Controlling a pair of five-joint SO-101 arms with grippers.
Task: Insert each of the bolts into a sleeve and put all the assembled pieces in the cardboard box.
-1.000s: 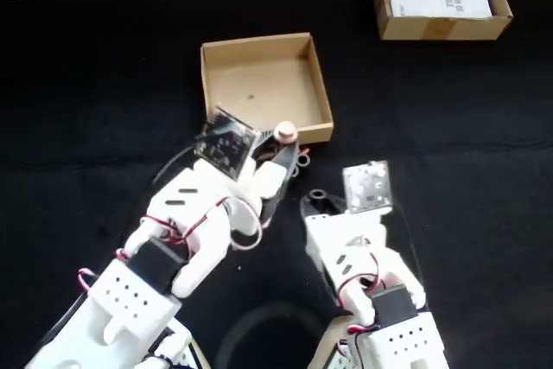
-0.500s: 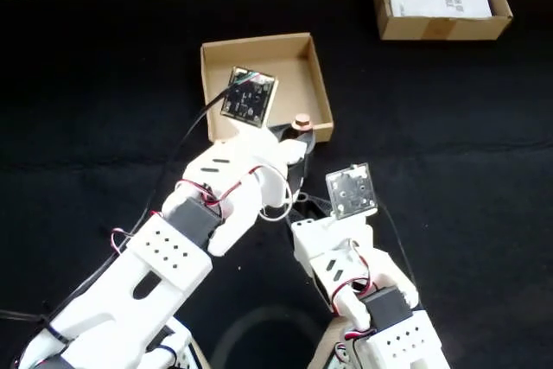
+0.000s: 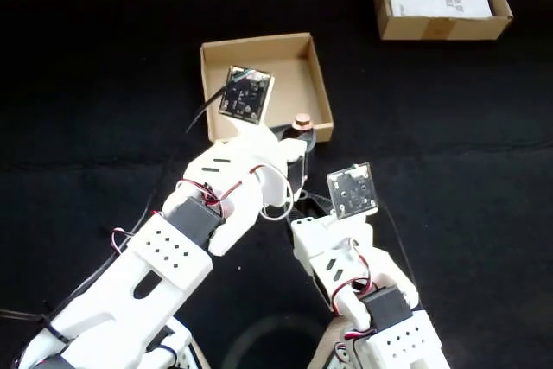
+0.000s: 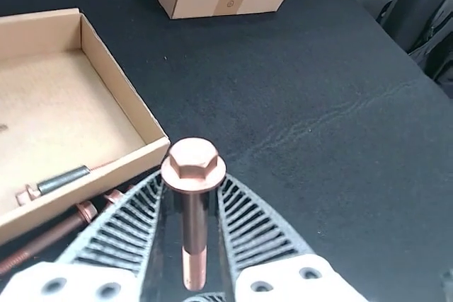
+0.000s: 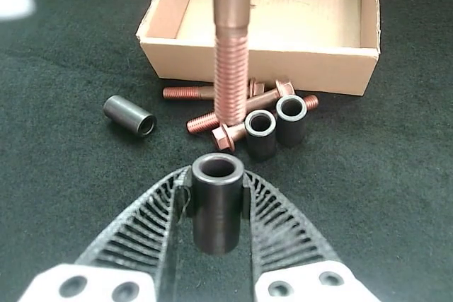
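Bolt: a copper-coloured bolt with a six-sided head stands upright, head up and threaded end down. It is just outside the front wall of the box.
Left pincer: the left pincer is clamped on the bolt's smooth shaft, one ribbed finger on each side, right under the head.
Sleeve: a short dark metal sleeve stands upright with its round hole facing up. The bolt's threaded tip hangs above it and is not inside it. I cannot tell if it is straight over the hole.
Right pincer: the right pincer is squeezed tight on the sleeve's sides.
Box: the open brown cardboard box sits on the desk just past both pincers. One bolt with a grey sleeve on it lies inside, against the front wall.
Loose bolts: a small heap of copper bolts lies on the desk, just beside the box's front wall.
Loose sleeves: two dark sleeves stand upright, touching the heap. A third dark sleeve lies on its side, a little apart.
Other box: a second cardboard box with a printed paper in it sits at the far edge, well apart.
Desk: the black cloth-covered desk carries everything.
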